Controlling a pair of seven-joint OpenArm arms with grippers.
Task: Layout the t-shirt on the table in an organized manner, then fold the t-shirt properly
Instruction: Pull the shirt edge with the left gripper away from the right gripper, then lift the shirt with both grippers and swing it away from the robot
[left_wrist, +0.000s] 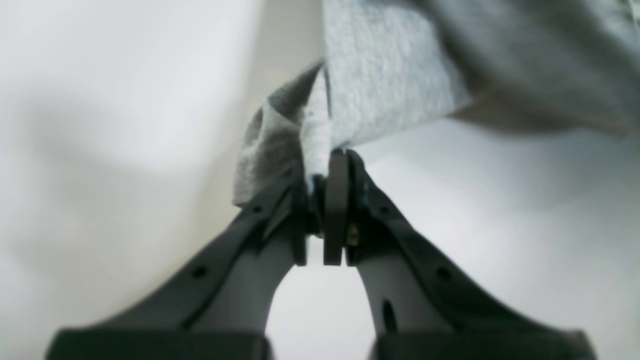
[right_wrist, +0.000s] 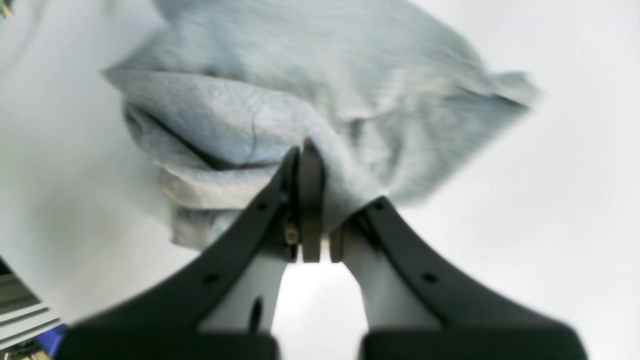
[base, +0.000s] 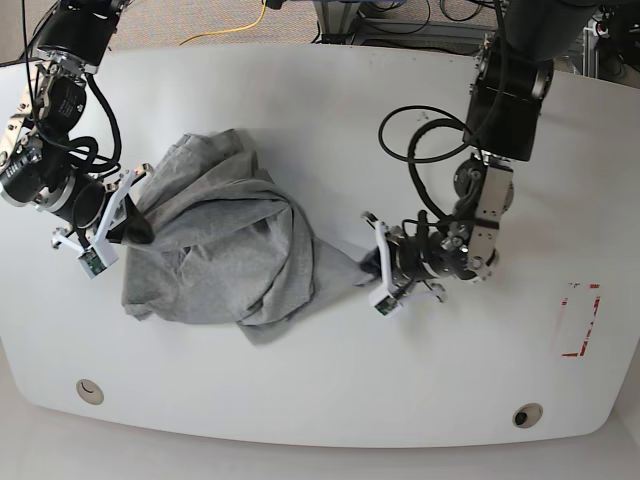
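Observation:
The heather-grey t-shirt (base: 230, 240) lies crumpled on the white table (base: 320, 110), left of centre in the base view. A stretched point of cloth runs right to my left gripper (base: 368, 264), which is shut on it. In the left wrist view a thin fold of the t-shirt (left_wrist: 385, 70) is pinched between the tips of the left gripper (left_wrist: 327, 160). My right gripper (base: 138, 226) is shut on the shirt's left edge. The right wrist view shows bunched t-shirt (right_wrist: 280, 105) cloth clamped in the right gripper (right_wrist: 305, 150). No lettering shows.
A red dashed rectangle (base: 577, 320) marks the table at the far right. Two round grommet holes (base: 89, 390) (base: 526, 414) sit near the front edge. Black cables (base: 425, 150) loop over the table beside the left arm.

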